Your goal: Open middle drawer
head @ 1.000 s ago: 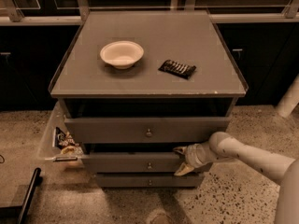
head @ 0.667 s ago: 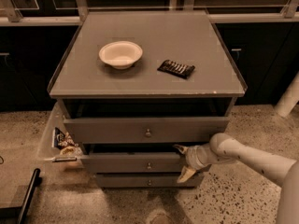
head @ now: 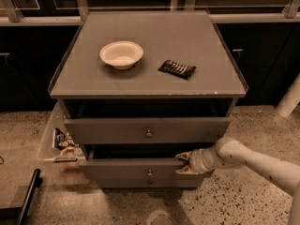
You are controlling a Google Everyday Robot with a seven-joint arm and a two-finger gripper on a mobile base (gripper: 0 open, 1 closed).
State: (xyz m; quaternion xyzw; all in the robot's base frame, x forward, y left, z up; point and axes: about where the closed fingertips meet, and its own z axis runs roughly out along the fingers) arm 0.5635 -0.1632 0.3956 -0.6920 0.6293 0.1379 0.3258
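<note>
Subject: the middle drawer (head: 122,168) sits below the counter's (head: 211,81) front edge, second front down, between the top drawer (head: 112,130) and the bottom drawer (head: 126,183).

Risks, as judged:
- The end effector (head: 184,163) is at the right end of the drawer's upper edge, below the counter's front right corner and well apart from the central knob (head: 150,173). A pull from that off-centre point could skew the drawer and bind it in its runners.
- The end effector is partly closed on the panel's upper edge. If its grip is weak, it could slip off under load.
- The top drawer stands out less far than the middle one and does not overhang it. A rising pull could drive the arm (head: 253,162) against its front.

Condition of subject: flat grey front, medium height, small round metal knob at centre. A dark gap shows above its upper edge, so it appears slightly drawn out; the interior is in shadow.

Surroundings: a white bowl (head: 121,54) sits toward the counter's left edge and a dark snack packet (head: 177,69) toward its right edge. A side bin (head: 49,142) of snacks hangs below the front left corner.
</note>
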